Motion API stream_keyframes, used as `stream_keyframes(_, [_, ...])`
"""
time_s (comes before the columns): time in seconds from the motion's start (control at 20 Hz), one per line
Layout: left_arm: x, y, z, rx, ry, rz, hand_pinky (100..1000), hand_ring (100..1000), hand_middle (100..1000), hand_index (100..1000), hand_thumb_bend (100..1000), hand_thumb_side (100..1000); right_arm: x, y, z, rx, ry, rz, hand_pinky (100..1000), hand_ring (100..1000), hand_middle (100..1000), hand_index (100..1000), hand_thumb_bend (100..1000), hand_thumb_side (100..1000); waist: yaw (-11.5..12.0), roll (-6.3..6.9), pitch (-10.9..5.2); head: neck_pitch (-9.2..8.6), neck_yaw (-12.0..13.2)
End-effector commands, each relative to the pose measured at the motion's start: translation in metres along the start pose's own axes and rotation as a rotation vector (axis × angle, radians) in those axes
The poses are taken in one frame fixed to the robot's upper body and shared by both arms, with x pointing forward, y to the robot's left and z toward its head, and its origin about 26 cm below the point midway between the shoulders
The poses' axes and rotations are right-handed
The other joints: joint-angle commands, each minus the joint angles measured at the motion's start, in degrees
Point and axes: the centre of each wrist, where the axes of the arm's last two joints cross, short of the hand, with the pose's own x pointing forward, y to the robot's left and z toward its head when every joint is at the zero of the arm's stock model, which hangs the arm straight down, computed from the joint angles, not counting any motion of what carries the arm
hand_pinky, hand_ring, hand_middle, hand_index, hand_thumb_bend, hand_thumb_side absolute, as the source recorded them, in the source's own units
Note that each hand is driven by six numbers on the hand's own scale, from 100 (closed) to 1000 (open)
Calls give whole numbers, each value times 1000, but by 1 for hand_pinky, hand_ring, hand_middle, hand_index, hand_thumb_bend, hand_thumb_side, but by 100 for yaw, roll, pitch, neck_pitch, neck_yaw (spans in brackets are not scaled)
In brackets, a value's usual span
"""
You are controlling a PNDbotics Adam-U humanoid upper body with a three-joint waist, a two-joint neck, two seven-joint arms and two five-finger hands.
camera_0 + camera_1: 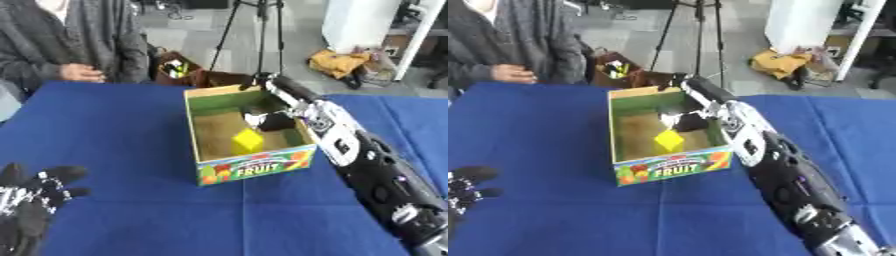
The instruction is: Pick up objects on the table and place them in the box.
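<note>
One yellow block (247,141) lies on the floor of the box (254,164), toward its front wall, the one printed with fruit. The right hand (273,120) is reached over the box's right rim and is held level above the box, toward the back right corner, so the block sits below it, on the side nearer the robot and a little to the left. Whether that hand's fingers are spread or curled I cannot tell: they show only as a dark shape with a pale patch against the cardboard, and it is unclear whether they touch anything. The block looks roughly cubic and lies corner-on, so no long axis matters. The right forearm crosses the box's right wall at a slant, and my judgement is that the way out is up and back along that line without catching the rim. The left hand (35,197) is held up at the lower left corner over the blue counter (105,130), fingers relaxed and holding nothing, well apart from the box. No other loose object shows on the cloth, so the task looks near done.
</note>
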Motion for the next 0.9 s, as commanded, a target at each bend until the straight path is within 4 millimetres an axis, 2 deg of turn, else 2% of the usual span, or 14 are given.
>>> stream_keyframes(0.05, [7,14,3,29,-7,-47,715,825,688,723,525,1000,22,-47,13,-117,-92,-42,770,849,807,835,100,424,-145,17,-141,47,288])
stream_keyframes(0.2, [8,22,7,67,-7,-65,715,827,689,723,525,1000,37,-58,41,-194,-131,-189,735,837,792,838,100,454,-507,28,-155,9,629])
stream_keyframes(0.35, [11,30,9,109,-16,-83,715,830,692,722,525,1000,50,-58,72,-267,-142,-359,717,831,784,841,100,511,-825,54,-132,-50,885])
stream_keyframes(0.6, [12,37,12,163,-21,-100,715,833,694,722,522,1000,57,-37,109,-365,-86,-547,696,819,771,840,100,587,-1223,115,-135,-71,1127])
stream_keyframes(0.65, [13,38,12,167,-23,-102,715,835,696,723,521,1000,56,-31,114,-377,-65,-575,682,810,762,836,100,670,-1286,142,-127,-73,1170])
stream_keyframes(0.7, [12,38,12,171,-23,-105,715,836,696,723,520,1000,54,-23,121,-395,-38,-612,679,808,761,836,100,679,-1359,174,-120,-69,1220])
stream_keyframes(0.8, [11,39,14,181,-16,-106,715,839,700,723,518,1000,51,-8,133,-432,12,-684,636,791,750,829,100,775,-1488,235,-114,-60,1306])
stream_keyframes(0.9, [9,39,16,193,-14,-105,715,841,702,722,516,1000,48,5,145,-468,62,-747,607,782,743,825,100,835,-1558,286,-100,-47,1347])
